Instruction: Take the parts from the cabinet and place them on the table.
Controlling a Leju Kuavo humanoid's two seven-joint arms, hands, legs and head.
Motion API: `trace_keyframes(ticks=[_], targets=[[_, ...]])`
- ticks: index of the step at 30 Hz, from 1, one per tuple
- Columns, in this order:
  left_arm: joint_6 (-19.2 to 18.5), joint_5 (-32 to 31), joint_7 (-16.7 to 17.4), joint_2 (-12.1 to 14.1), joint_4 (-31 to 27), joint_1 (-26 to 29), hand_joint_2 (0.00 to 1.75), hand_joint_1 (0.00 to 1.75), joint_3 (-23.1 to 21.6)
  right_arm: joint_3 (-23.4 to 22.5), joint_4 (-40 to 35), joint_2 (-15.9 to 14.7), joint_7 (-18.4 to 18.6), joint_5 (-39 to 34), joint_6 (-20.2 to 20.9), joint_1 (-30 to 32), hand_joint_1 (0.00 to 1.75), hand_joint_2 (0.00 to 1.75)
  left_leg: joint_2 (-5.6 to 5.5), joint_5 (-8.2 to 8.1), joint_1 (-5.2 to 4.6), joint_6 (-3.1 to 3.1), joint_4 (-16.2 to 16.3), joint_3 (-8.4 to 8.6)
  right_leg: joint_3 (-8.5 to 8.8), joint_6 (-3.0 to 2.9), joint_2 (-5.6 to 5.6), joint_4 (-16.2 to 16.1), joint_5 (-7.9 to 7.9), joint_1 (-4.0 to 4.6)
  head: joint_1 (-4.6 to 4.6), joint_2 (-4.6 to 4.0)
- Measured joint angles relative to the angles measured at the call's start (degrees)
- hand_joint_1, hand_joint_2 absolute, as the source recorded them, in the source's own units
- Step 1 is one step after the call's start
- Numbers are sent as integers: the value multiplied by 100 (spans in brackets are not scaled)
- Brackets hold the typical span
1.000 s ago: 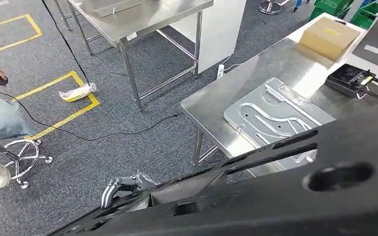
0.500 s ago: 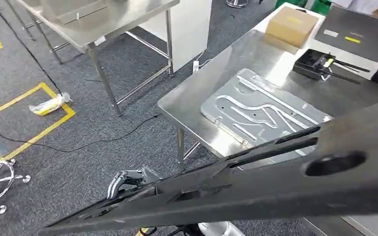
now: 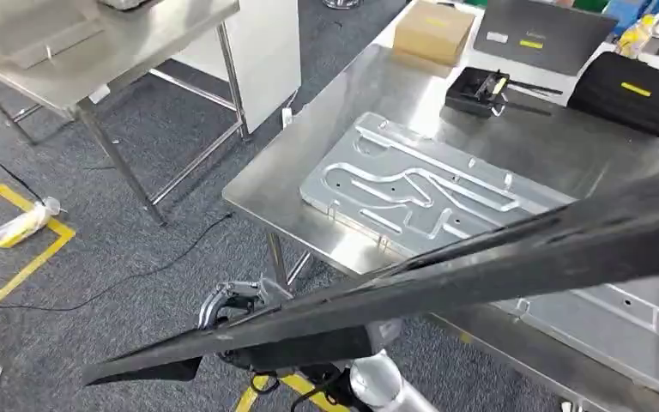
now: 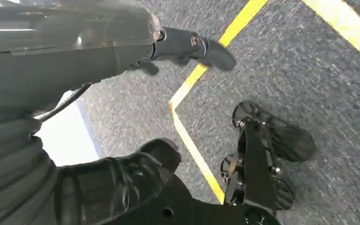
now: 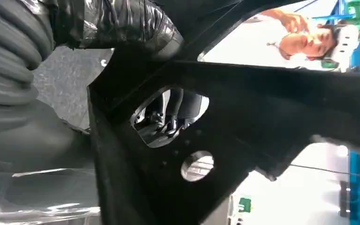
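carrying black part (image 3: 446, 279) (labels perhaps too blurred) over table (image 3: 558, 146).

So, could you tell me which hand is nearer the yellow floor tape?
Left. The left hand hangs just above the yellow tape; the right hand grips the black part farther along.

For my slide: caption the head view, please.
Robot carries a long black part over a steel table holding a metal plate.
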Motion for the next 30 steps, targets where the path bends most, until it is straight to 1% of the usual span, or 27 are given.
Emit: trace_keyframes(ticks=[1, 2, 3, 4, 6, 7, 8, 9, 10, 11, 12, 13, 15, 16, 17, 18, 19, 20, 21, 22, 23, 24, 25, 26, 27, 28, 30], targets=[[-2, 0, 0, -4, -2, -4, 175, 0, -13, -13, 0, 0, 0, 0, 0, -3, 175, 175, 64, 17, 21, 42, -24, 11, -17, 36, 59, -8, 4, 1, 4, 0], [-2, 2, 2, -31, -2, -4, 175, 0, -22, -26, -2, 0, -2, -2, 0, 1, 175, 175, 155, 44, 53, 97, -62, 28, -22, 51, -90, 54, -38, -8, 0, 0], [-2, 2, -2, -24, -2, 4, 175, 0, -28, -39, -2, -2, -2, -2, 0, -16, 175, 175, 215, 40, 47, 153, -82, 38, -109, 80, -422, 250, -172, 34, 35, 0], [-2, 2, -2, -24, -2, 12, 175, 0, -35, -44, -2, -2, -2, -2, 0, -26, 175, 175, 292, 38, 25, 184, -82, 35, -307, 106, -599, 634, -386, 25, 44, 0], [-2, 0, -2, -24, -2, 34, 175, 0, -48, -59, 0, -9, 0, -4, -9, -14, 175, 175, 450, 22, -2, 207, -80, 32, -752, 133, -716, 1512, -752, 0, 44, 0], [-2, 0, -2, -24, -2, 37, 175, 0, -55, -83, 0, -20, 0, -4, -9, -6, 175, 175, 535, 16, -9, 209, -79, 33, -881, 138, -729, 1753, -781, -6, 44, 0], [-2, 0, -2, -24, -2, 35, 175, 0, -61, -112, 0, -28, 0, -7, -11, -5, 175, 175, 603, 9, -13, 208, -79, 40, -867, 133, -736, 1704, -680, -9, 46, 0], [-4, 0, -2, -26, -2, 26, 175, 0, -68, -144, 0, -31, 4, -9, -15, -7, 175, 175, 672, -4, -19, 205, -79, 54, -719, 115, -747, 1400, -468, -8, 44, 0], [-7, 0, -2, -33, -2, 17, 175, 0, -72, -181, 0, -31, 13, -9, -20, -11, 175, 175, 729, -17, -23, 195, -80, 79, -468, 80, -800, 936, -224, 3, 46, 0], [-20, -2, -2, -39, -2, 13, 175, 0, -74, -216, 0, -31, 37, -11, -31, -23, 175, 175, 788, -36, -29, 178, -81, 111, -166, 22, -949, 382, 9, 32, 44, 0], [-31, -2, -2, -42, -2, 14, 175, 0, -76, -252, 0, -31, 77, -11, -37, -47, 175, 175, 830, -55, -39, 150, -81, 131, -4, -42, -1243, 28, -17, 103, 46, 0], [-46, -4, -2, -46, -2, 13, 175, 0, -81, -282, 15, -31, 107, -9, -44, -80, 175, 175, 889, -78, -73, 112, -72, 132, 1, -73, -1229, -13, -15, 149, 42, 0], [-72, -9, 9, -50, -2, -1, 175, 0, -98, -339, 63, -28, 166, -2, -70, -130, 175, 175, 1005, -87, -71, 70, -111, 172, -28, -87, -1087, -5, -17, 154, 44, 0], [-85, -11, 9, -55, -2, -14, 175, 0, -107, -374, 94, -28, 206, 13, -99, -158, 175, 175, 1064, -86, -90, 40, -135, 203, -25, -116, -1013, -33, -2, 154, 44, 0], [-85, -13, 13, -57, -2, -27, 175, 0, -122, -411, 133, -18, 257, 33, -137, -194, 175, 175, 1024, -133, -72, 3, -113, 185, 33, -165, -944, -120, 52, 61, 41, 0], [-85, -24, 20, -50, -2, -37, 175, 0, -131, -431, 175, -4, 295, 50, -160, -246, 175, 175, 734, -212, -49, -23, 1, 167, 52, -179, -896, -158, 70, 67, 44, 0], [-87, -26, 28, -52, -2, -30, 175, 0, -155, -439, 249, 31, 352, 57, -208, -342, 175, 175, 518, -411, -46, -26, 318, 15, 43, -225, -851, -158, 80, 56, 35, 0], [-94, -28, 33, -52, -2, -19, 175, 0, -192, -455, 322, 53, 405, 66, -247, -433, 175, 175, 406, -650, -44, -43, 801, -229, 37, -228, -762, -154, 80, 48, 35, 0], [-92, -50, 44, -52, -2, -14, 175, 0, -221, -481, 395, 66, 456, 76, -275, -495, 175, 175, 374, -811, -42, -59, 1233, -449, 38, -230, -688, -152, 79, 51, 37, 0], [-92, -61, 46, -57, -2, -7, 175, 0, -236, -503, 473, 74, 503, 81, -313, -558, 175, 175, 373, -865, -42, -75, 1556, -633, 38, -235, -612, -142, 75, 51, 37, 0], [-92, -63, 48, -57, -2, -7, 175, 0, -258, -527, 580, 81, 557, 98, -352, -618, 175, 175, 373, -773, -38, -85, 1606, -690, 38, -233, -528, -126, 73, 48, 37, 0], [-92, -66, 53, -57, -2, -5, 175, 0, -273, -547, 667, 87, 603, 116, -376, -686, 175, 175, 367, -562, -28, -93, 1407, -641, 39, -222, -442, -105, 65, 39, 35, 0], [-92, -68, 52, -57, -2, -9, 175, 0, -300, -573, 761, 101, 645, 136, -424, -765, 175, 175, 352, -268, -16, -100, 986, -478, 40, -201, -353, -79, 51, 26, 37, 0], [-92, -70, 52, -55, -2, -10, 175, 0, -341, -592, 841, 125, 686, 166, -476, -839, 175, 175, 258, 33, 7, -109, 459, -268, 38, -169, -274, -34, 26, 13, 35, 0], [-94, -70, 52, -57, -2, 0, 175, 0, -361, -608, 918, 147, 710, 192, -531, -911, 175, 175, -35, 117, 53, -116, 100, -148, 3, -132, -217, 23, -5, 0, 37, 0], [-98, -70, 55, -57, -2, 9, 175, 0, -372, -619, 984, 162, 726, 214, -555, -991, 175, 175, -165, 46, 51, -101, -9, -81, -64, -90, -149, 106, -28, 34, 37, 0], [-103, -74, 55, -59, -2, -24, 175, 0, -389, -645, 1080, 181, 750, 251, -571, -1048, 175, 175, -76, 46, 14, -36, 58, -126, -106, -21, -43, 65, 17, 9, 39, 0]])
